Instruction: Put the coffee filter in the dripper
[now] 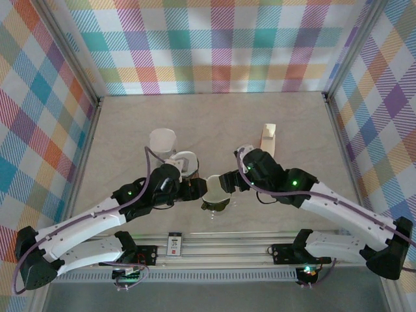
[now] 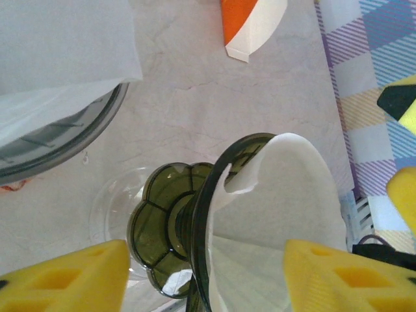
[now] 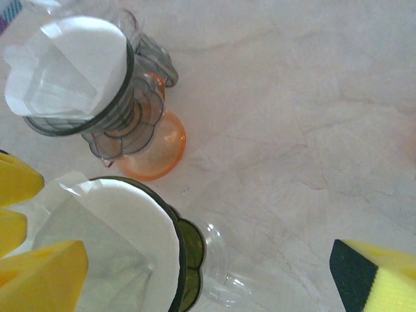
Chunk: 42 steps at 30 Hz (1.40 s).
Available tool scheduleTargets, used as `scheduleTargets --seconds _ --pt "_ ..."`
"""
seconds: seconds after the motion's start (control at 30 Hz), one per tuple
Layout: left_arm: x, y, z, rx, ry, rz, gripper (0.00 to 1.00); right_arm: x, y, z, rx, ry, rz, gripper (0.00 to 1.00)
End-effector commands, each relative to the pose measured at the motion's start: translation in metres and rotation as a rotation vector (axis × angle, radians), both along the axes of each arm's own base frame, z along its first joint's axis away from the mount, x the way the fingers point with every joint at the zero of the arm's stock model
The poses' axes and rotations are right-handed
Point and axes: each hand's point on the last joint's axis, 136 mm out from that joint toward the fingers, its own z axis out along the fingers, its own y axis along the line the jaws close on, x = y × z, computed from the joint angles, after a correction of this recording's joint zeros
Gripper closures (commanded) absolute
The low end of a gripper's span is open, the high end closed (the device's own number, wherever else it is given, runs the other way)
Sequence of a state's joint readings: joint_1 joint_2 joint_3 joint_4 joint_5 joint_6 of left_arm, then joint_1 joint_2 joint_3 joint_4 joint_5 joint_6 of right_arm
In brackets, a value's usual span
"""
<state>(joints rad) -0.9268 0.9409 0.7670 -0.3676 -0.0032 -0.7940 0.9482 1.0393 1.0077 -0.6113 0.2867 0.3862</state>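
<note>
The dark green dripper (image 1: 214, 203) stands near the table's front middle, between my two grippers. The white coffee filter (image 1: 213, 188) sits inside its cone. In the left wrist view the filter (image 2: 286, 195) rises above the dripper (image 2: 159, 221) rim, one edge notched. My left gripper (image 2: 208, 279) is open, its yellow fingers (image 2: 65, 279) spread to either side of dripper and filter. My right gripper (image 3: 208, 279) is open too. Its left finger hangs over the filter (image 3: 123, 227), and the dripper (image 3: 192, 260) lies well clear of the other finger. Both grippers, left (image 1: 195, 190) and right (image 1: 229, 182), flank the dripper.
A second, grey dripper (image 3: 117, 120) on an orange base holds its own filter, just behind the green one (image 1: 184, 159). A translucent cup (image 1: 162, 140) stands farther back left. An orange-and-white box (image 1: 268, 135) sits back right. A small device (image 1: 174, 244) lies on the front rail.
</note>
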Motion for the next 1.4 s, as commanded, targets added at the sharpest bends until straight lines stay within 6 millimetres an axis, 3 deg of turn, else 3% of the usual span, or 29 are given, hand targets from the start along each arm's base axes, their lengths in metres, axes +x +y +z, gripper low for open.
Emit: scheduleTargets --seconds 0.0,0.13,0.23,0.5,0.63,0.8,1.03,1.2,1.37 --pt "0.003 0.013 0.013 0.001 -0.043 0.047 0.22 0.006 -0.010 0.009 0.044 -0.052 -0.067 0.03" --pt "0.009 0.037 0.019 0.031 -0.085 0.145 0.06 0.011 -0.025 0.012 0.092 -0.101 -0.155 0.01" --pt "0.011 0.056 0.024 0.049 -0.115 0.219 0.00 0.014 -0.037 0.010 0.097 -0.122 -0.217 0.01" --pt "0.010 0.108 0.030 0.102 -0.174 0.395 0.01 0.017 -0.057 -0.006 0.048 -0.126 -0.310 0.01" --pt "0.008 0.135 0.014 0.144 -0.123 0.471 0.18 0.010 -0.057 -0.013 0.049 -0.114 -0.271 0.01" --pt "0.011 0.147 -0.024 0.053 0.020 0.520 0.44 0.003 -0.056 -0.013 0.089 -0.120 -0.236 0.01" --pt "0.023 0.131 -0.091 -0.028 0.183 0.487 0.75 -0.001 -0.052 -0.009 0.103 -0.121 -0.192 0.01" --pt "0.040 0.125 -0.095 -0.075 0.136 0.498 0.99 -0.002 -0.050 -0.009 0.107 -0.117 -0.174 0.01" --pt "0.052 0.120 -0.107 -0.096 0.111 0.496 1.00 -0.003 -0.050 -0.010 0.115 -0.113 -0.176 0.01"
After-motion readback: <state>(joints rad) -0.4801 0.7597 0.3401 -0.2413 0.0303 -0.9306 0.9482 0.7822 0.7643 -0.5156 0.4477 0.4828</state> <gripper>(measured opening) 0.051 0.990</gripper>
